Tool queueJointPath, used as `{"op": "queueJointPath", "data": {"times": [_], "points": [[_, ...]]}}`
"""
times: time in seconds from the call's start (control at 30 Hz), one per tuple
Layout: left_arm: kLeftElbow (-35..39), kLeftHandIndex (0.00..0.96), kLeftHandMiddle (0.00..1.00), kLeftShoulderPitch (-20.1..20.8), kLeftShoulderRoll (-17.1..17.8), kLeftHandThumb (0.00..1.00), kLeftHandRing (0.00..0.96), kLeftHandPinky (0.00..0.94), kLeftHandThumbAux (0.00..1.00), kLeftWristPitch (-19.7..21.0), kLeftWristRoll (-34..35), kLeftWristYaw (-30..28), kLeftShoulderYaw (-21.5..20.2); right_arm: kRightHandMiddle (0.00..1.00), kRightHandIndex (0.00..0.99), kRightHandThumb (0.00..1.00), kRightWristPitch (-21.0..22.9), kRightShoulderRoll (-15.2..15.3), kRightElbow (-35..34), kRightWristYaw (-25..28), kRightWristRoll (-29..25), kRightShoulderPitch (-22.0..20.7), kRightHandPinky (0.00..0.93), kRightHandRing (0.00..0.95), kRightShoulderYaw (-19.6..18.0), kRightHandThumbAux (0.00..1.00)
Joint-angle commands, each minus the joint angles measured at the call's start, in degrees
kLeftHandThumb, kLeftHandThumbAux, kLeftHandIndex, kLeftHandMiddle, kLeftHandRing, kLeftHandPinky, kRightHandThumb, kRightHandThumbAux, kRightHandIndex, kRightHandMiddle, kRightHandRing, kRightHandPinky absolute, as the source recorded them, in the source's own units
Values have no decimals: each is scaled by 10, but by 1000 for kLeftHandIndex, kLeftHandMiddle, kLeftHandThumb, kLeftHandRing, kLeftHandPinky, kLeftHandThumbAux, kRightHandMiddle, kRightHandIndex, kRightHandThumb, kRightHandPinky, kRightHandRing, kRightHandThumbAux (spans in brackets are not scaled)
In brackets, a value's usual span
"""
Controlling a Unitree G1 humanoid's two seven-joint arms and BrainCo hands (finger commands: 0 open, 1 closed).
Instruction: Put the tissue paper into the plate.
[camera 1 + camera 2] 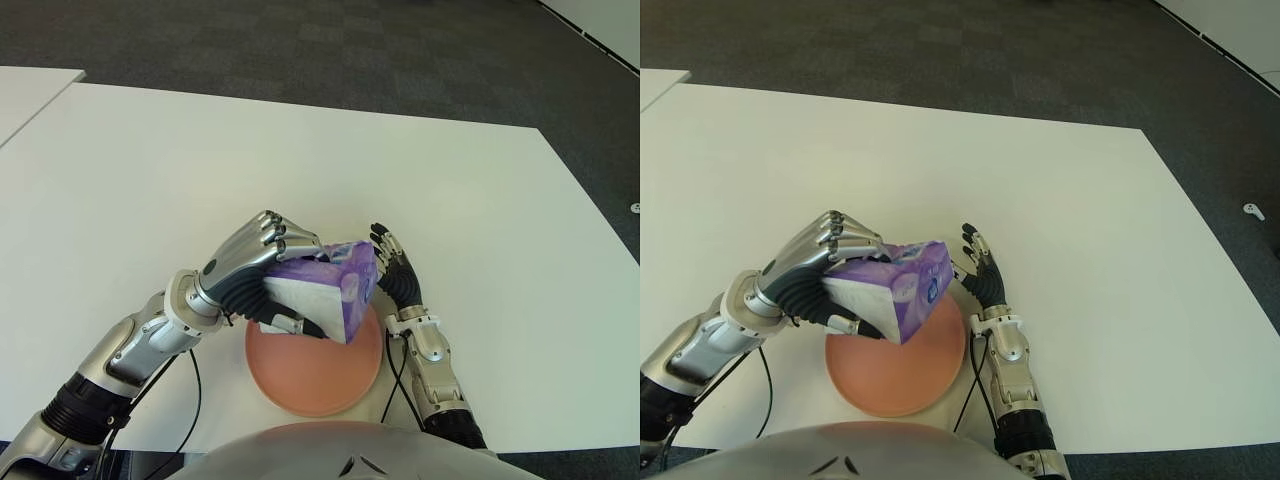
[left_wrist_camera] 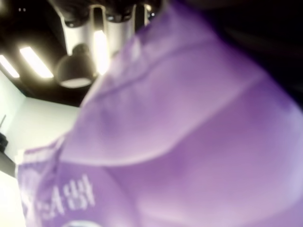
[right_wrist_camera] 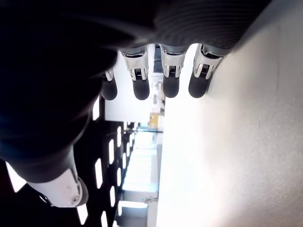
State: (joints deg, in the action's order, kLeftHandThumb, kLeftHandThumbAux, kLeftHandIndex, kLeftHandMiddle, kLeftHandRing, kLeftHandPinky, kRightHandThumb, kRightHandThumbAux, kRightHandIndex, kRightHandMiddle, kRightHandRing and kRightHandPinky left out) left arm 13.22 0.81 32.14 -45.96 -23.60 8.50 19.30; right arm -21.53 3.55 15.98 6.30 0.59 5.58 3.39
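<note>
So the tissue paper (image 1: 335,288) is a soft purple pack with a white panel on one side and some small print on its end face. It's held tilted above the far part of the plate (image 1: 315,385), which is a plain salmon-coloured round dish near the front edge of the white table (image 1: 480,200). The left hand (image 1: 255,265) has it clamped, fingers curled over the top and thumb underneath.

The right hand (image 1: 980,270) shows just to the right of the pack, beside the plate's rim, fingers straight and spread, holding nothing.

The left wrist view is basically all blurry purple wrapper, so the fingers there are barely readable. The pack hides the plate's far rim, and whether it touches the plate is impossible to tell.
</note>
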Motion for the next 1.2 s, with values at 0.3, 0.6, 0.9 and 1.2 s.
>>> {"op": "queueJointPath", "data": {"times": [0.3, 0.6, 0.9, 1.2], "points": [[-19, 442, 846, 2, 22, 747, 850, 858, 698, -3, -21, -123, -20, 0, 0, 0, -95, -5, 114, -10, 9, 8, 0, 0, -6, 723], [-25, 442, 854, -10, 11, 747, 856, 864, 699, -12, -86, -118, -45, 0, 0, 0, -102, -18, 101, -24, -5, 16, 22, 0, -16, 790], [-25, 442, 852, -11, -4, 746, 855, 855, 699, 12, -131, -126, -40, 0, 0, 0, -97, -22, 106, -28, -15, 13, 41, 0, -30, 809], [-48, 442, 850, -16, -21, 746, 853, 851, 699, -4, -160, -106, -41, 0, 0, 0, -92, -22, 87, -34, -9, 22, 48, 0, -27, 825]]}}
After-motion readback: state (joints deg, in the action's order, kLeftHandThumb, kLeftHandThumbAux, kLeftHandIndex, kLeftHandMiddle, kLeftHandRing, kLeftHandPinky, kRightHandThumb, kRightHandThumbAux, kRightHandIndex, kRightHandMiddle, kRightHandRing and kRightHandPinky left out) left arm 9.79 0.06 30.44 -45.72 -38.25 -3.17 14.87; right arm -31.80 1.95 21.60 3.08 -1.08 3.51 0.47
